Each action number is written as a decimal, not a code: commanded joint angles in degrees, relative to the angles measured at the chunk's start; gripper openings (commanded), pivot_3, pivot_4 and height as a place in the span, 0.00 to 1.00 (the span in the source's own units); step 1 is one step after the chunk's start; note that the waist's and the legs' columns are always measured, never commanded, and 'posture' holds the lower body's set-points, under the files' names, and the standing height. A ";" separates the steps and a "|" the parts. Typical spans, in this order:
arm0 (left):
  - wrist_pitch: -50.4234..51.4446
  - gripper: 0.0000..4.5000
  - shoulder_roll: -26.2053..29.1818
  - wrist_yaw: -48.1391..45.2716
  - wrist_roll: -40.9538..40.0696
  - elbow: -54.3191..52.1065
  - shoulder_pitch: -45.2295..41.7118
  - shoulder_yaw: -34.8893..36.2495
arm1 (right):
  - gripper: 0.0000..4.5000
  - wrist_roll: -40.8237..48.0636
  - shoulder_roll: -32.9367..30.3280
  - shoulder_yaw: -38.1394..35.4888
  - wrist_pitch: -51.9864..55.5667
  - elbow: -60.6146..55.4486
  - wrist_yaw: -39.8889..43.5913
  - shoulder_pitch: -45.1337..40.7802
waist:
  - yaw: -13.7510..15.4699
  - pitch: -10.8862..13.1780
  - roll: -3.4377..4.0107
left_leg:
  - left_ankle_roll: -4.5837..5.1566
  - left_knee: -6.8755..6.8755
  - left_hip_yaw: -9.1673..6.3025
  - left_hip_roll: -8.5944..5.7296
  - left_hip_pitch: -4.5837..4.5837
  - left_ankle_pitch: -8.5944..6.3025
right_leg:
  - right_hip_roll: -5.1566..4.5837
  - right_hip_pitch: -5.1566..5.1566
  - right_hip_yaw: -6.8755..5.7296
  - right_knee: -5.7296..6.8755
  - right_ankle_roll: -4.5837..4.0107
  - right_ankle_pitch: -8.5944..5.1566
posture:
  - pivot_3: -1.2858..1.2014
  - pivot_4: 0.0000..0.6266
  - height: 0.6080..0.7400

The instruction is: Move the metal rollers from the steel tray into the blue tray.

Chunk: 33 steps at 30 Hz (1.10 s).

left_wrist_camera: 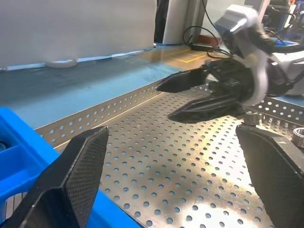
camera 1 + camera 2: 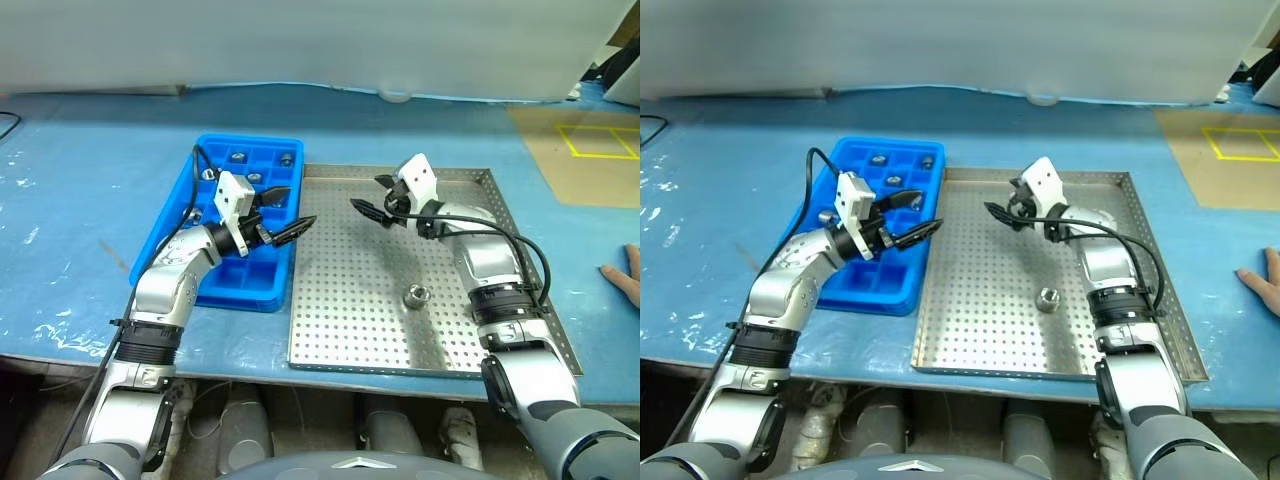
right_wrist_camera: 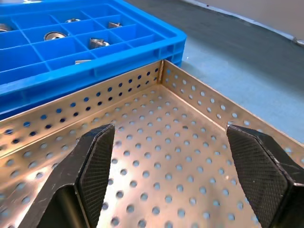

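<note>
Our bench [image 2: 90, 210] is covered in a blue sheet, with a pale wall behind its far edge and a person's hand [image 2: 625, 275] resting at its right edge. The blue tray [image 2: 215, 285] sits left of centre, touching the steel tray [image 2: 330, 340], which fills the middle.

Several metal rollers [image 3: 97, 42] already lie in the blue tray's far compartments. We see one roller [image 2: 416, 295] left on the steel tray's perforated floor, right of its middle and towards the near edge.

Our left gripper [image 2: 285, 212] hovers over the seam between the trays, jaws spread and empty. Our right gripper [image 2: 377, 196] hangs above the steel tray's far half, jaws likewise apart and holding nothing.

We judge ourselves between transfers, with the last visible roller still to fetch. Next, the right gripper must draw back towards the near edge, descend over that roller and close on it.
</note>
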 commanded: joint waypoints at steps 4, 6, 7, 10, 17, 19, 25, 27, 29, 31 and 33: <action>-2.24 1.00 -0.18 -0.18 0.35 -0.57 -0.62 0.19 | 0.87 2.00 -0.11 1.06 1.11 -3.85 1.23 -0.49 | -0.31 0.01 -0.02 | 0.24 0.06 0.02 -0.01 0.02 -0.07 | -0.06 0.07 -0.01 0.01 -0.01 -0.01 | 0.49 0.24 1.00; -2.05 1.00 -0.48 -1.74 1.08 -0.99 -0.25 -2.21 | 0.87 3.04 -1.64 0.73 2.79 -4.70 2.89 0.93 | -0.13 0.01 -0.02 | 0.27 0.06 0.04 -0.02 0.04 -0.05 | -0.09 0.11 -0.02 0.01 -0.01 0.00 | 0.49 0.24 1.00; -1.98 1.00 -0.60 -2.29 1.24 -1.05 -0.17 -2.89 | 0.87 3.34 -2.19 0.72 3.35 -5.15 3.39 1.49 | 0.18 0.01 -0.02 | 0.29 0.06 0.04 -0.04 0.04 -0.04 | -0.11 0.13 -0.03 0.01 -0.01 -0.01 | 0.49 0.24 1.00; -1.99 1.00 -1.46 -4.13 1.92 -0.36 -0.76 -5.43 | 0.87 4.53 -5.74 0.16 6.50 -8.91 5.23 5.60 | 1.16 0.01 -0.02 | 0.35 0.05 0.06 -0.04 0.04 -0.05 | -0.12 0.17 -0.04 -0.05 -0.02 -0.01 | 0.49 0.24 1.00; -3.91 1.00 -4.40 -7.90 3.87 4.09 -3.14 -9.35 | 0.87 9.66 -14.71 -2.78 15.87 -23.86 8.32 20.44 | 1.15 0.02 -0.03 | 0.38 0.03 0.10 -0.05 0.09 -0.06 | -0.12 0.18 0.00 -0.09 -0.02 -0.01 | 0.45 0.24 1.00; -4.31 1.00 -5.03 -8.95 4.07 5.06 -3.56 -9.93 | 0.87 10.91 -16.22 -3.58 17.65 -27.48 8.52 24.09 | 0.63 0.02 -0.02 | 0.38 0.03 0.15 -0.05 0.21 -0.06 | -0.11 0.22 0.08 -0.07 0.00 -0.01 | 0.44 0.24 1.00; -5.93 1.00 -6.64 -10.45 4.97 8.62 -5.40 -10.26 | 0.87 12.12 -17.83 -3.85 20.82 -33.45 6.61 30.40 | -0.87 0.01 -0.02 | 0.37 0.03 0.18 -0.05 0.36 -0.06 | -0.11 0.30 0.13 -0.05 0.15 -0.09 | 0.43 0.24 1.00; -6.09 1.00 -6.94 -10.61 5.07 9.03 -5.51 -10.23 | 0.79 10.42 -17.80 -2.50 20.64 -32.58 5.04 30.99 | -0.86 0.01 -0.02 | 0.37 0.03 0.18 -0.06 0.35 -0.06 | -0.11 0.28 0.13 -0.07 0.25 -0.15 | 0.43 0.24 1.00; -6.18 1.00 -6.95 -10.84 5.24 9.21 -5.49 -10.33 | 0.69 8.97 -18.60 -0.66 20.37 -32.27 4.80 31.56 | -0.81 0.01 -0.02 | 0.37 0.02 0.18 -0.06 0.32 -0.07 | -0.12 0.25 0.13 -0.07 0.16 -0.10 | 0.43 0.24 1.00; -6.06 1.00 -6.78 -10.93 5.24 8.94 -5.26 -10.24 | 0.53 9.48 -18.54 -0.34 20.42 -32.84 4.84 31.83 | -0.77 0.01 -0.02 | 0.38 -0.01 0.18 -0.06 0.30 -0.07 | -0.11 0.25 0.12 -0.11 0.08 -0.05 | 0.43 0.24 1.00; -6.13 1.00 -6.54 -10.66 5.36 8.76 -5.11 -10.01 | 0.37 10.34 -18.39 -0.68 20.65 -33.30 4.96 31.47 | -0.77 0.01 -0.02 | 0.41 -0.02 0.18 -0.06 0.29 -0.09 | -0.11 0.26 0.12 -0.14 0.08 -0.05 | 0.43 0.24 1.00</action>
